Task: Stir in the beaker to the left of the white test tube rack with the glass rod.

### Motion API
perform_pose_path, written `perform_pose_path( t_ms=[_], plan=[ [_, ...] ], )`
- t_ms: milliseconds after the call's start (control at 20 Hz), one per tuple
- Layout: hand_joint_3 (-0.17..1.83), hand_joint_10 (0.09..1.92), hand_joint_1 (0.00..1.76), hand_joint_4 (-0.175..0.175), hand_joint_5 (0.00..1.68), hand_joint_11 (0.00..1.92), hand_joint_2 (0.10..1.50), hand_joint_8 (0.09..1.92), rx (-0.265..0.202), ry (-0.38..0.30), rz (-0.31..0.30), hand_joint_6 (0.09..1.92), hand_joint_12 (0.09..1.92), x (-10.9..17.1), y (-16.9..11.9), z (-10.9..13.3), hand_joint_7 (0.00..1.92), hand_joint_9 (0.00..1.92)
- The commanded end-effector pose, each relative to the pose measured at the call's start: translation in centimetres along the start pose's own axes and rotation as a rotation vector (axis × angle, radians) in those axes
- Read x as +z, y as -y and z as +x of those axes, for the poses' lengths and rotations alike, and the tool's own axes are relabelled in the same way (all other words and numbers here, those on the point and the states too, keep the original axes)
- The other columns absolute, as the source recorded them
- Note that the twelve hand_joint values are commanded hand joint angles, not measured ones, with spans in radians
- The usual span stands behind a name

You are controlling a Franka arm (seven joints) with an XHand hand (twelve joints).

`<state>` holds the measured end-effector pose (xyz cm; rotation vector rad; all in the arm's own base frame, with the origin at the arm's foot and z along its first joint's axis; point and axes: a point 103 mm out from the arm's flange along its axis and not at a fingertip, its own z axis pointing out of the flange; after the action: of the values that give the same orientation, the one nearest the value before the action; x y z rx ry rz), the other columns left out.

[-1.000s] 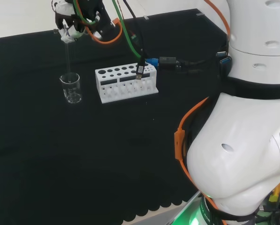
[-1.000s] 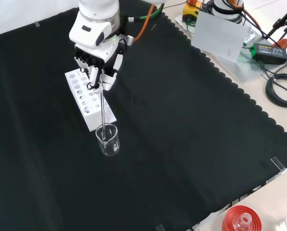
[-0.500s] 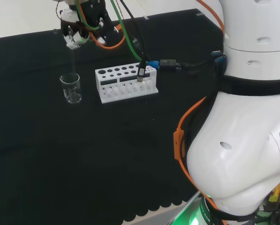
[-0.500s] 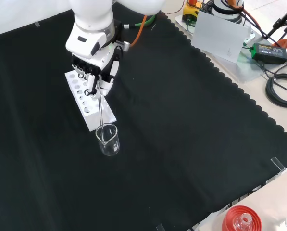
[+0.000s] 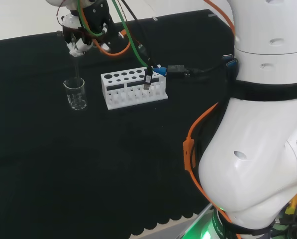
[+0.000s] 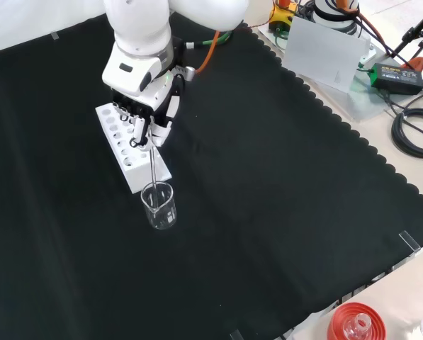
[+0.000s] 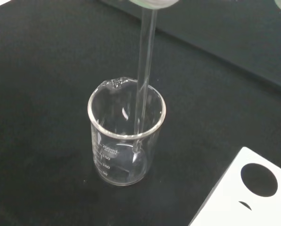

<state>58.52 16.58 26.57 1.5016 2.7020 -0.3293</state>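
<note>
- My black and white hand point(image 6: 144, 106) hangs above the worktop covered with black cloth point(image 6: 268, 184); my fingers point(image 6: 139, 134) are curled around the top end of the thin clear glass rod point(image 6: 153, 170).
- The glass rod hangs almost upright from my fingers, and its lower end is inside the small clear glass beaker point(image 6: 159, 205). In the wrist view the rod point(image 7: 144, 80) passes the rim near the far wall of the beaker point(image 7: 126, 141) and its tip stays a little above the bottom.
- The beaker stands upright on the cloth. In the head view it point(image 5: 75, 93) is just to the left of the white plastic test tube rack with round holes point(image 5: 133, 87), not touching it. In the front view the rack point(image 6: 130, 149) lies just behind the beaker.
- On the wall of the beaker I see white measuring marks with small numbers; I will not read them out.
- I cannot tell if there is liquid in the beaker; it looks clear.
- A corner of the white rack point(image 7: 248, 188) with dark holes is near the beaker in the wrist view.
</note>
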Motion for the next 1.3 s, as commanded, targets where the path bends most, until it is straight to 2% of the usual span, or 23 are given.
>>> perform_pose_path(
  t_ms=[50,200,650,800,850,900,950,1300],
  plan=[
    [-0.17,0.35,1.2,-0.175,1.16,1.79,1.12,0.64,0.0,0.007,0.005,0.75,0.56,-0.4,0.4,1.5,1.69,1.92],
    [-0.17,0.35,1.2,-0.175,1.16,1.79,1.12,0.64,0.01,0.029,0.02,0.75,0.56,-1.0,-0.1,2.9,1.69,1.92],
    [-0.17,0.35,1.2,-0.175,1.16,1.79,1.12,0.64,-0.051,-0.008,-0.01,0.75,0.56,-0.4,-2.7,2.1,1.69,1.92],
    [-0.17,0.35,1.2,-0.175,1.16,1.79,1.12,0.64,-0.057,-0.014,-0.009,0.75,0.56,-0.2,-2.9,0.9,1.68,1.92],
    [-0.17,0.35,1.2,-0.175,1.16,1.79,1.12,0.64,-0.053,0.006,0.014,0.75,0.56,-0.2,-2.9,0.8,1.68,1.92],
    [-0.17,0.35,1.2,-0.175,1.16,1.79,1.12,0.64,-0.049,-0.018,0.023,0.75,0.56,-0.1,-3.6,0.6,1.68,1.92],
    [-0.17,0.35,1.2,-0.175,1.16,1.79,1.12,0.64,-0.045,-0.042,0.017,0.75,0.56,-0.2,-3.7,0.0,1.68,1.92],
    [-0.17,0.34,1.2,-0.175,1.15,1.79,1.12,0.64,-0.001,-0.038,0.012,0.76,0.56,0.1,-2.1,-5.0,1.68,1.92]
  ],
)
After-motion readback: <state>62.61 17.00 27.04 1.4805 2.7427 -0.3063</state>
